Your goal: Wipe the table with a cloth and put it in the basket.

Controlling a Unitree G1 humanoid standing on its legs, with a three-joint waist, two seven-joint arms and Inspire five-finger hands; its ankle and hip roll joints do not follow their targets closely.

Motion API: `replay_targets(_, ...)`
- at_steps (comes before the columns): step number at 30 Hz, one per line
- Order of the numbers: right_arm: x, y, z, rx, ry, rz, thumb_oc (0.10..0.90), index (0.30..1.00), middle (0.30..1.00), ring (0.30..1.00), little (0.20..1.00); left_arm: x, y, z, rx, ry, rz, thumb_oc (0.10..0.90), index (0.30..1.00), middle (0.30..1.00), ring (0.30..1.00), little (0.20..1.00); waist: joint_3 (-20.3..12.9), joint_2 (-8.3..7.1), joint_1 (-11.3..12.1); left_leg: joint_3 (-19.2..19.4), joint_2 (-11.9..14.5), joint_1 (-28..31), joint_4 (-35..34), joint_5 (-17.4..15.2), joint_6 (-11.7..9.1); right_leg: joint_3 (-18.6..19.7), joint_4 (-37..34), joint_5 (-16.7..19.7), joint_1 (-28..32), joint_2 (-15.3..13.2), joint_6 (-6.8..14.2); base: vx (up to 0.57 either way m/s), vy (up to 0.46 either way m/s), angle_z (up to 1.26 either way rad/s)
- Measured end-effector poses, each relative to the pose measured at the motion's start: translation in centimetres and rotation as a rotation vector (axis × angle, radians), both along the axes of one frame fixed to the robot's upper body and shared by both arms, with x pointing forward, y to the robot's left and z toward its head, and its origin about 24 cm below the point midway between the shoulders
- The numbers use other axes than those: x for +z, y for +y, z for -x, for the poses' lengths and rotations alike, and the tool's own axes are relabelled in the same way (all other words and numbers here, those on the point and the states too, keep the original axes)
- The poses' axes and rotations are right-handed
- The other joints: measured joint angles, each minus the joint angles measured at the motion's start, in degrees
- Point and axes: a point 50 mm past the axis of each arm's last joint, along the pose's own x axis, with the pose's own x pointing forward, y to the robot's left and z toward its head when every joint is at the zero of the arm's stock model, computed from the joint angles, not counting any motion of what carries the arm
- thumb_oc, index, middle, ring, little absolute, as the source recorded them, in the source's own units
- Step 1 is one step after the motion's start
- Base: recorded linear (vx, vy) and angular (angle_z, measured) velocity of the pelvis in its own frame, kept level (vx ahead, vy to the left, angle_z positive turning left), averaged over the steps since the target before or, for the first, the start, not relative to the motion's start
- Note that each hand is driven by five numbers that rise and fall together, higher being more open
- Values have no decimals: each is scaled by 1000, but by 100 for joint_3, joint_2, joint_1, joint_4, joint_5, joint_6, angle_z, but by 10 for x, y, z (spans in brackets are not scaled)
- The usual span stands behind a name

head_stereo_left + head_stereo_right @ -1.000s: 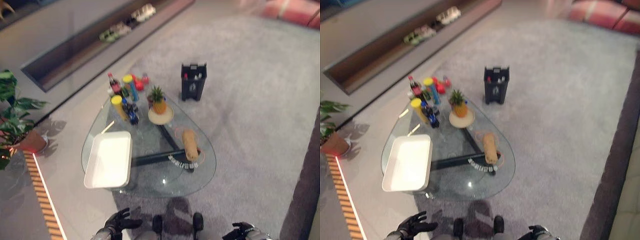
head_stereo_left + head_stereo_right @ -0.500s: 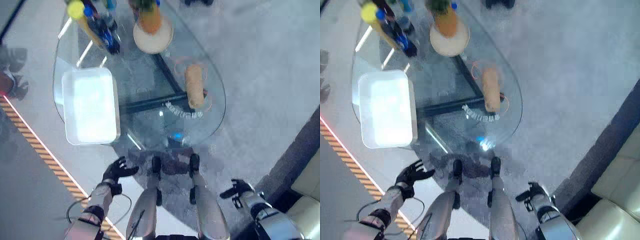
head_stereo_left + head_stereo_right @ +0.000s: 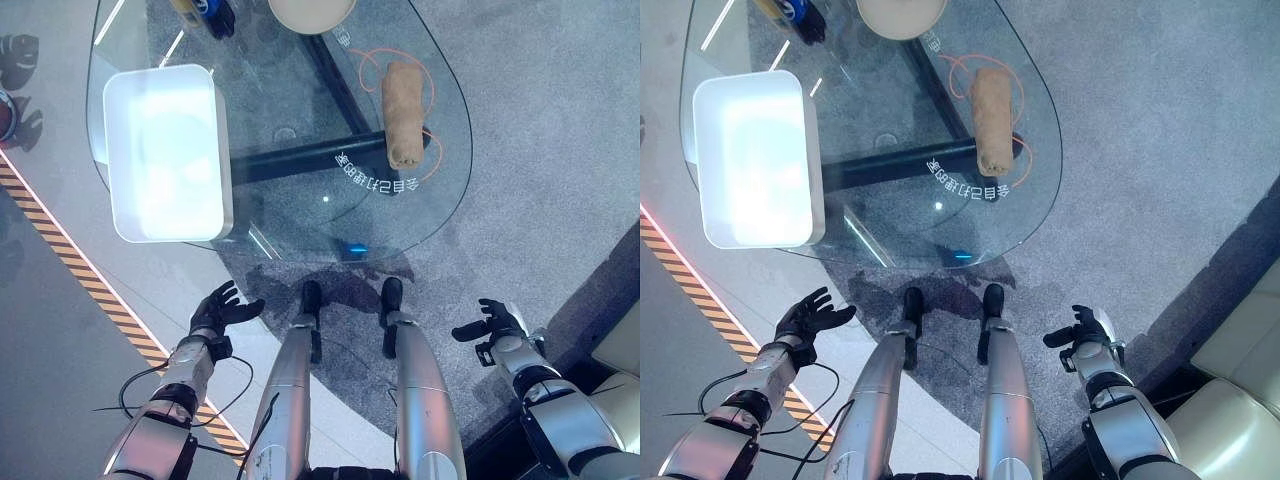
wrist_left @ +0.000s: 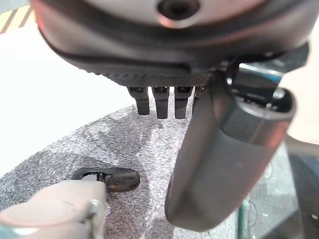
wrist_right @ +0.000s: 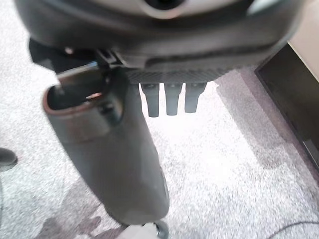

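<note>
On glass tabletop [image 3: 440, 190]: rolled brown cloth [image 3: 403, 113], white basket [image 3: 165, 150]. Left hand [image 3: 218, 310] and right hand [image 3: 495, 323] low, fingers spread, empty.

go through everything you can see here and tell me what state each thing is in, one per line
cloth: rolled up, lying on the glass table, untouched
white basket: upright on the table, nothing visible inside
glass table: carrying the cloth and basket
round plate: on the table's far edge, cut off by the view
left hand: open, low beside the table, holding nothing
right hand: open, holding nothing
</note>
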Motion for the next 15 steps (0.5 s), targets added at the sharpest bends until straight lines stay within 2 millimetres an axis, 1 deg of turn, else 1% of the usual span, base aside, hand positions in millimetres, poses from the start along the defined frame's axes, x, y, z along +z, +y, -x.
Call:
replay_targets(1, 2, -1, -1, 1, -11, 4, 800, 900, 900, 900, 900, 0, 0, 0, 1, 2, 1, 800, 900, 900, 900, 900, 8, -16, 2, -22, 18, -133, 129, -35, -31, -3, 115, -14, -125, 18, -15, 0, 0, 0)
replay_targets(3, 5, -1, -3, 7, -36, 7, 800, 900, 900, 900, 900, 0, 0, 0, -1, 1, 2, 800, 900, 900, 900, 900, 19, -34, 5, -77, 17, -274, 136, -32, -33, -9, 126, -12, -272, 54, -16, -5, -19, -4)
replay_targets(7, 8, -1, -6, -13, -94, -2, 800, 900, 900, 900, 900, -1, 0, 0, -1, 8, 5, 800, 900, 900, 900, 900, 22, -40, -12, -182, 13, -387, 116, -29, -37, -14, 126, -10, -392, 67, -18, 3, -1, -1)
replay_targets(11, 24, 4, -17, -57, -268, -39, 800, 900, 900, 900, 900, 0, -1, 0, -1, 5, 7, 800, 900, 900, 900, 900, 24, -43, -49, -277, 11, -398, 36, -21, -49, -36, 97, -8, -429, 104, -20, 0, 0, 0)
replay_targets(14, 52, 11, -34, -66, -456, -79, 800, 900, 900, 900, 900, 3, -3, -3, -10, -13, 9, 800, 900, 900, 900, 900, 33, -59, -60, -318, 19, -436, -14, -17, -54, -35, 72, 2, -490, 149, -37, -3, -3, -3)
replay_targets(15, 68, 13, -41, -47, -531, -77, 800, 900, 900, 900, 900, 4, -4, -4, -14, -20, 9, 800, 900, 900, 900, 900, 34, -59, -62, -323, 20, -469, -19, -6, -68, -34, 73, 18, -530, 154, -60, 0, 0, 0)
